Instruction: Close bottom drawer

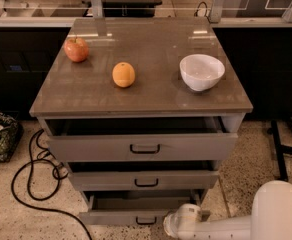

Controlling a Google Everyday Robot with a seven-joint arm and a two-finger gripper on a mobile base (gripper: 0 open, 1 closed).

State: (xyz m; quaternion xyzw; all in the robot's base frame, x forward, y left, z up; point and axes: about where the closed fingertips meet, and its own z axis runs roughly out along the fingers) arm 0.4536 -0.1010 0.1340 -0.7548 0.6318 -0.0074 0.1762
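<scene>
The bottom drawer (117, 217) is the lowest of three grey drawers and stands pulled out, with its grey tray interior (146, 202) showing. Its small black loop handle (146, 220) is on the flat front. My gripper (175, 226) is at the end of the white arm (236, 227). It sits low at the frame's bottom, right at the right part of the drawer's front, just beside the handle. I cannot tell if it touches the front.
The middle drawer (145, 180) and top drawer (144, 147) also stand partly out. On the cabinet top (156, 91) are a red apple (76, 49), an orange (123, 74) and a white bowl (201, 71). A black cable (31, 184) lies on the floor at left.
</scene>
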